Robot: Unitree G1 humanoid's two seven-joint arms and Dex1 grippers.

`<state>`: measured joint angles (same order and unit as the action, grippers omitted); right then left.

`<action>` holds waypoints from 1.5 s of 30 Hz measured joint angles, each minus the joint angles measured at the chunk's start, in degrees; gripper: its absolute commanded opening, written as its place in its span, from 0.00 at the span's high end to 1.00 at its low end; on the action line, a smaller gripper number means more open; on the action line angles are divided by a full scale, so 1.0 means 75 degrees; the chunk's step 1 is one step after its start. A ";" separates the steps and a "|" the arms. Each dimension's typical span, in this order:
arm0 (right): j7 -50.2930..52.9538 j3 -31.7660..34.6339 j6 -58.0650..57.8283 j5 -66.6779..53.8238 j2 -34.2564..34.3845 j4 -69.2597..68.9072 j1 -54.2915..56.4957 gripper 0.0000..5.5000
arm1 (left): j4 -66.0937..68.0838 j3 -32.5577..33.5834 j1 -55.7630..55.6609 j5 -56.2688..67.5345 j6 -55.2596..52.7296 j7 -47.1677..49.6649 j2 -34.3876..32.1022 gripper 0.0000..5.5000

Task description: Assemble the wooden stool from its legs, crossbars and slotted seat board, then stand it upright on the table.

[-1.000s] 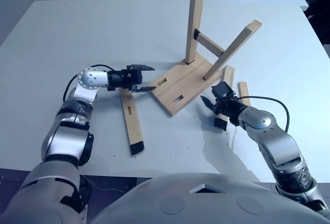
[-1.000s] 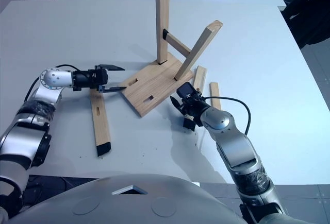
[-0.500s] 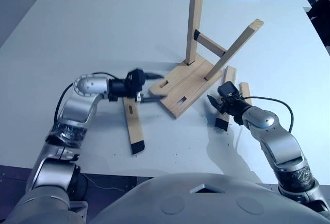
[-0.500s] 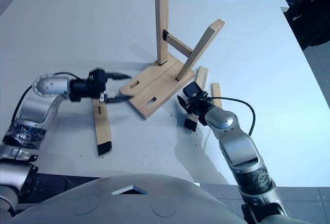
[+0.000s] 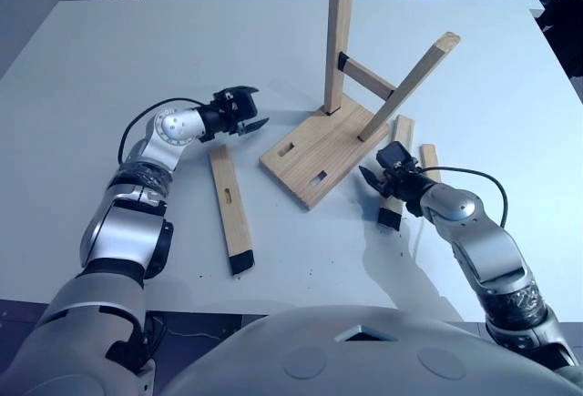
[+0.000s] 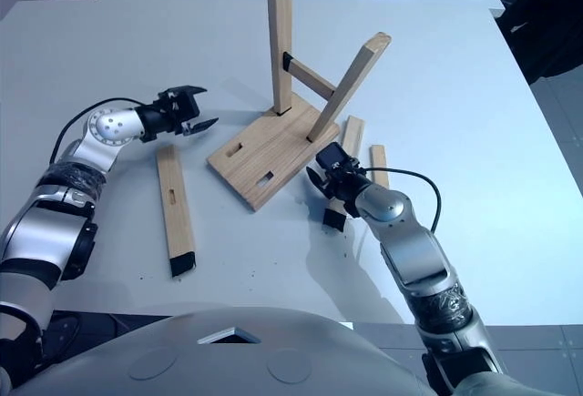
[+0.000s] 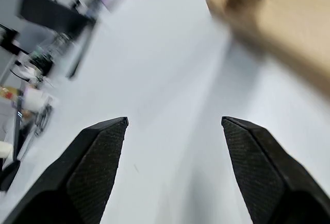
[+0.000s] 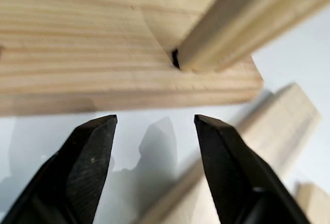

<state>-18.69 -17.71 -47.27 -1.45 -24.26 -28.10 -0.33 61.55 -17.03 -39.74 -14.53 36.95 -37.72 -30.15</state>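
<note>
Left fingers (image 7: 98, 167): spread wide and pinching nothing, just bare table (image 5: 109, 50) between the two dark pads.
Left gripper (image 5: 253, 109): sits left of centre in the head view, tips turned toward the seat board (image 5: 314, 155), and there's a clear gap between them.
Loose leg (image 5: 230, 205): flat on the table just below the left gripper, running down slightly toward the lower right, black cap (image 5: 241, 261) at its near end; nothing is touching it.
Right fingers (image 8: 93, 172): also held apart and empty, with their shadows falling on the table between them.
Right gripper (image 5: 372, 180): lower right of centre, right up by the board's near right corner; whether it touches the wood, I can't tell.
Seat board: lying flat in the middle of the frame, two open slots showing on its near half.
Upright leg (image 5: 337, 45): standing straight up from the board's far edge.
Tilted leg (image 5: 410, 86): rising from the board's right edge and leaning to the upper right; its foot shows just past the right fingertips in the wrist view.
Crossbar (image 5: 369, 76): spanning between those two legs, partway up.
Spare pieces (image 5: 401, 132): two short lengths flat on the table right of the board, beside the right gripper.
</note>
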 measured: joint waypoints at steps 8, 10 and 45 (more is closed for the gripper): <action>0.0077 0.0050 0.0104 0.0173 0.0187 0.0355 0.0249 0.50 | -0.0077 -0.0321 0.0318 0.0036 0.1599 -0.0879 0.0151 0.38; 0.0105 0.0134 0.0216 0.0213 0.0180 0.0503 0.0284 0.50 | -0.0180 -0.0342 0.0333 0.0146 0.1706 -0.1261 0.0180 0.38; -0.0688 0.0219 0.2073 0.1063 -0.0591 0.1869 0.0503 0.50 | -0.5161 0.0606 0.1475 0.3092 -0.1291 -0.3176 -0.0692 0.38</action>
<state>-23.85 -16.07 -31.72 6.53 -28.68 -14.08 3.44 22.84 -12.49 -28.68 8.66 27.27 -61.54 -35.34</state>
